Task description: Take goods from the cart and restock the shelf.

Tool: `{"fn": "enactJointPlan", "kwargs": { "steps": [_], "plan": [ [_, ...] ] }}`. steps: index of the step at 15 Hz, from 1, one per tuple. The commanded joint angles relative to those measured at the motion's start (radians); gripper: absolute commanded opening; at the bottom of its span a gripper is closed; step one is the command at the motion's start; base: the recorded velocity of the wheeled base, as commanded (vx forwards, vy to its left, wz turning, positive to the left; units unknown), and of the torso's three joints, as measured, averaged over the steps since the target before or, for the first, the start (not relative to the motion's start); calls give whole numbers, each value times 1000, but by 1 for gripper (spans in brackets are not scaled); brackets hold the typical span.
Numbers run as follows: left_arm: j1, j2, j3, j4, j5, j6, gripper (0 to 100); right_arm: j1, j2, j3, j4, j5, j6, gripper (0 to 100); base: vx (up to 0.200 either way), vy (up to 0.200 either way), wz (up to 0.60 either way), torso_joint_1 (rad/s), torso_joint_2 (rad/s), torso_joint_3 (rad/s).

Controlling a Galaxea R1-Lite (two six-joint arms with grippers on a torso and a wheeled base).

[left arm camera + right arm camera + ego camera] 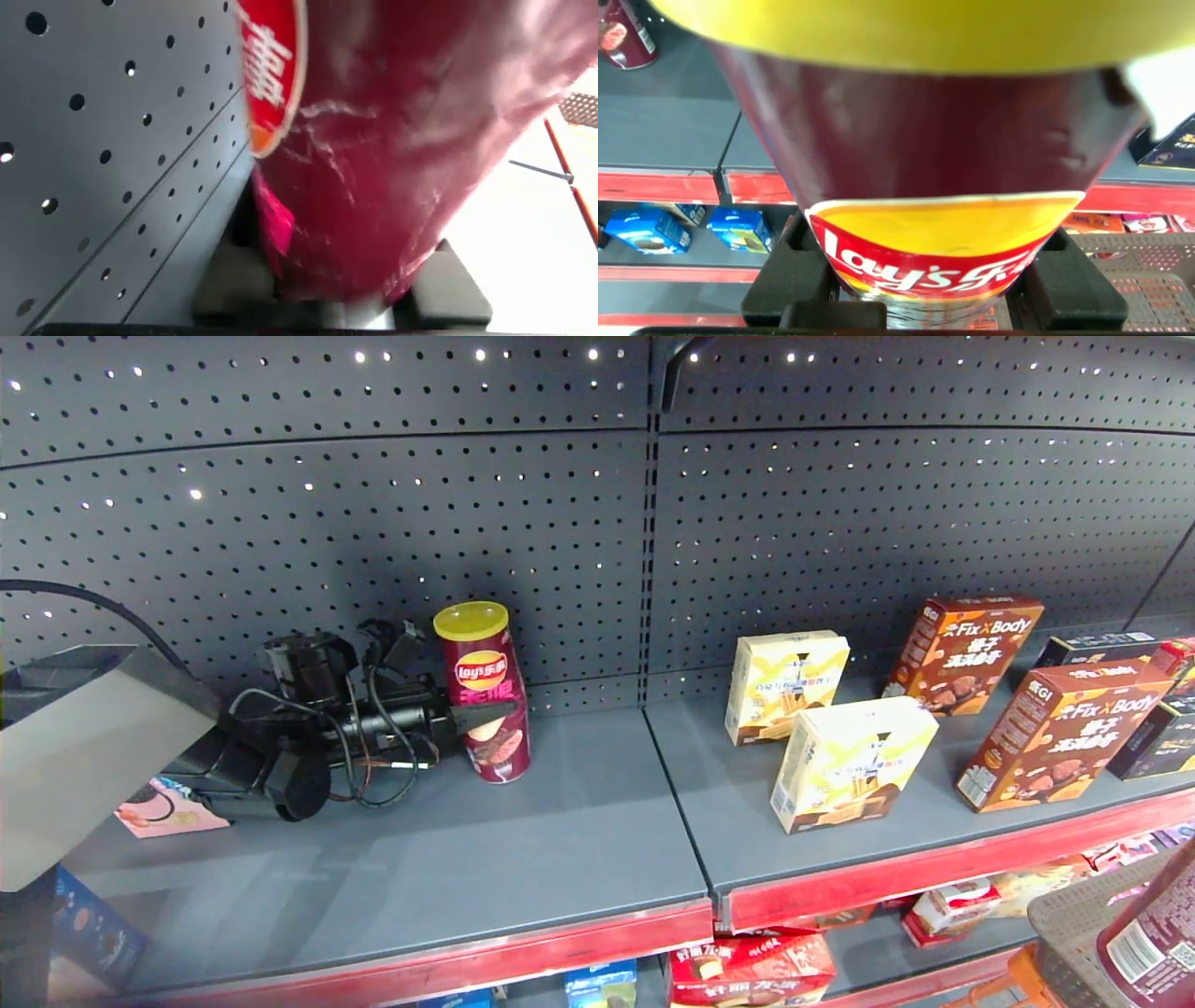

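Grasping the maroon cylindrical crisp can with a yellow plastic lid. The can stood upright on the grey metal shelf, near the dark perforated back panel, with the fingers of the left pincer closing on it. Good practice would be to confirm that the base sat flat, then close the fingers firmly and move the can without jolting it (a tall can tips easily). The right pincer gripped a second maroon can. The left pincer's far finger lay hidden behind the can; the second can was cut off at the head view's corner, beside a grey mesh basket.
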Motion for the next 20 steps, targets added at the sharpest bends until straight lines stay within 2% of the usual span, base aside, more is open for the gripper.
{"fn": "enactJointPlan", "kwargs": {
  "steps": [1,5,9,10,11,12,16,20],
  "plan": [
    [0,-3,6,-1,0,0,0,0,0,3,-1,0,-1,0,0,0,0,0,0,0],
    [-2,-89,66,-3,-2,0,0,0,2,3,-1,3,-1,0,0,0,0,0,0,0],
    [-5,-273,334,-66,-23,5,0,0,-9,13,-1,3,1,0,0,0,0,0,0,0],
    [-6,-288,360,-78,-23,5,0,0,-9,16,-1,3,1,0,0,0,0,0,0,0],
    [-12,-334,428,-113,-23,5,0,-1,-12,20,-1,2,1,0,0,0,0,0,0,0],
    [-26,-380,483,-132,-23,3,0,-1,-14,21,-1,2,1,0,0,0,0,0,0,0],
    [-60,-485,604,-135,-20,5,0,-9,-21,23,-1,0,2,0,0,0,0,0,0,0],
    [-127,-505,685,-144,3,12,0,-10,-23,23,-1,-3,2,0,0,0,0,0,0,0]
  ]
}}
